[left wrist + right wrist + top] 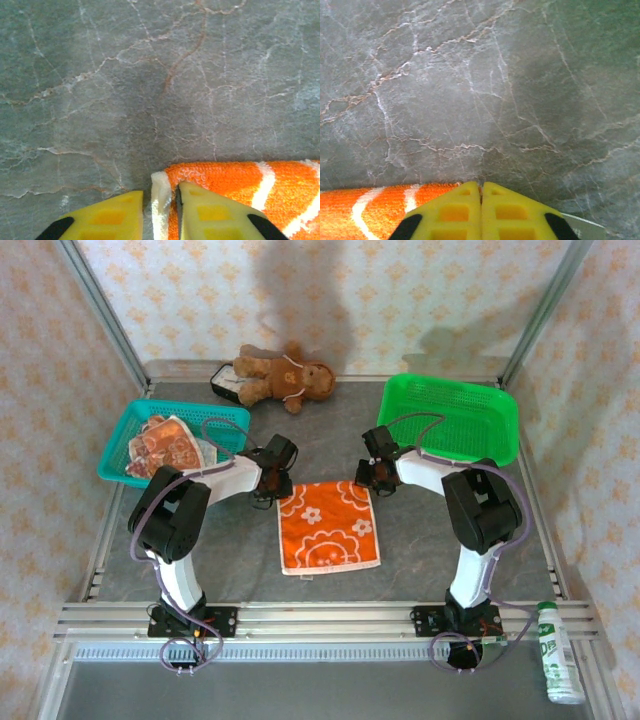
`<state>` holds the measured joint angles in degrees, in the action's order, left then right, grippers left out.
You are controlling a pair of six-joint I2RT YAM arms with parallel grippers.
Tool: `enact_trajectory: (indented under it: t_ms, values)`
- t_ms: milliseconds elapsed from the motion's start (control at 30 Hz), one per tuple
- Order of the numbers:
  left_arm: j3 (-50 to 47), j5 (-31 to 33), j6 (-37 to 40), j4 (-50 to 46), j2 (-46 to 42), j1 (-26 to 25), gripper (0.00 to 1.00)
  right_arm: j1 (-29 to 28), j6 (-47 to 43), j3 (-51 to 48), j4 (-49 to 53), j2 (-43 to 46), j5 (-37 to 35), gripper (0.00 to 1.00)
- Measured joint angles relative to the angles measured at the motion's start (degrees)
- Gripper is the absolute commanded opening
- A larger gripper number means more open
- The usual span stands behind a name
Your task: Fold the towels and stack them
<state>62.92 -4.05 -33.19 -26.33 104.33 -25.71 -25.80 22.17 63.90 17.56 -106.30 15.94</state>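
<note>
Marbled table (400,550), left tool (161,210), right tool (481,200) on orange towel (328,527) (far corners)

A teddy bear (285,378) lies at the grey table's (420,540) far edge; teal basket (218,420) left, green basket (450,415) right.
</note>
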Motion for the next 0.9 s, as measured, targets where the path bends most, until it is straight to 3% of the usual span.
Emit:
enact_trajectory:
  t_ms: [233, 633, 900]
  values:
    - [0.87, -1.60, 0.57, 1.66, 0.39, -0.04, 0.00, 0.00, -0.44, 0.24, 0.28, 0.07, 0.39, 0.00]
    - [4.87, -1.03, 4.33, -0.70, -4.39, 0.83, 0.00, 0.39, -4.63, 6.27, 4.37, 7.39, -1.14, 0.00]
    - [1.55, -0.63, 5.70, 1.05, -9.11, 1.73, 0.00, 0.85, -5.16, 3.04, 3.15, 11.82, -1.03, 0.00]
